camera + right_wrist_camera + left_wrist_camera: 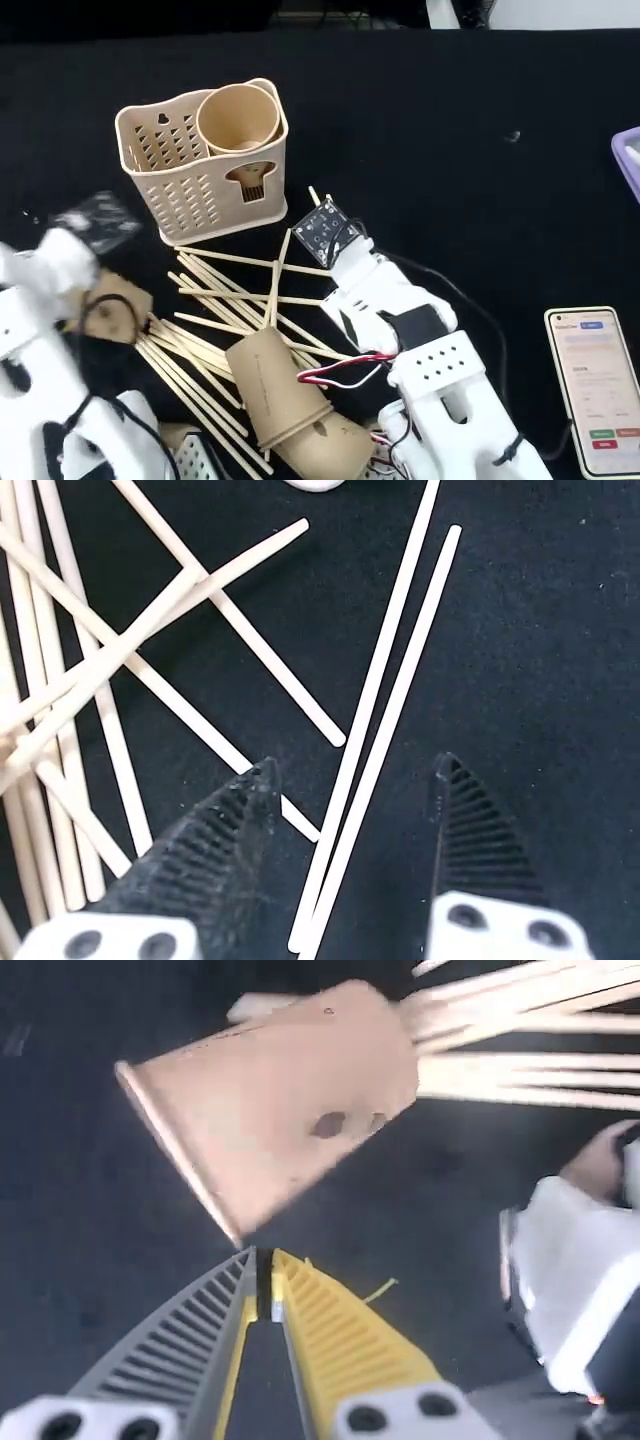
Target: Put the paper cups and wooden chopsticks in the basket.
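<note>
Two pale wooden chopsticks (400,680) mid-tabletop are straddled by the partly open, empty jaws of the right gripper (355,768); closure is best centred on both. The left gripper (265,1260), jaws closed on nothing, is held beside a brown paper cup (280,1110).

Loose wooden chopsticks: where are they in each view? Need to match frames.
High view: wooden chopsticks fanned on the black table between basket and lying paper cup.
Left wrist view: chopsticks emerge by that lying paper cup's base.
Right wrist view: chopsticks crisscross; two run through the open right gripper.
Shared landmark: the black table; the cup links high and left wrist views.
</note>
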You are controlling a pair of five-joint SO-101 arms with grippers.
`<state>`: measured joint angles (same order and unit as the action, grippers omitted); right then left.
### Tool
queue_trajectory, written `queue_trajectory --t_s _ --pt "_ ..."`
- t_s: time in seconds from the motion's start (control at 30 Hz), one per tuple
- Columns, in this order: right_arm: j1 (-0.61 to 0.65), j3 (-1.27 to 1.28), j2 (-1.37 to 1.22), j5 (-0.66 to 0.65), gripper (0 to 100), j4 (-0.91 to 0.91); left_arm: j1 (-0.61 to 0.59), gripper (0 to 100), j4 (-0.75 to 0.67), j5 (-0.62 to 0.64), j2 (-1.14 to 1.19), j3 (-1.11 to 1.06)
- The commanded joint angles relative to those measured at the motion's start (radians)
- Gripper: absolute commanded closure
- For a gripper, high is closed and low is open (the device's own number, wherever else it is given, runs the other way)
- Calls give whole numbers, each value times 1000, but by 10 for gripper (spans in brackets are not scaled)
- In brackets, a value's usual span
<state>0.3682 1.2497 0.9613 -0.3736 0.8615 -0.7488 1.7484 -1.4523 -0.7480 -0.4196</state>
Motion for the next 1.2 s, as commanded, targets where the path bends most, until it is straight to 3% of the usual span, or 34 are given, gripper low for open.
queue_trajectory --t_s 0.0,0.27,0.4,0.63,0.9,1.0,1.17 --pt "-29 -7 28 9 747 -18 -174 970 -95 -120 -18 74" --pt "-28 -7 28 11 747 -17 -182 967 -379 138 -25 -154" --pt "-28 -7 28 11 747 -17 -254 827 -621 256 -18 -217" --pt "-28 -5 28 11 747 -18 -326 799 -687 413 -15 -236" --pt "-28 -5 28 11 747 -15 -349 799 -1155 540 170 -467" --pt "-26 -5 28 11 747 -15 -311 799 -1100 539 239 -458" --pt "-26 1 30 11 747 -20 -213 799 -641 532 224 -263"
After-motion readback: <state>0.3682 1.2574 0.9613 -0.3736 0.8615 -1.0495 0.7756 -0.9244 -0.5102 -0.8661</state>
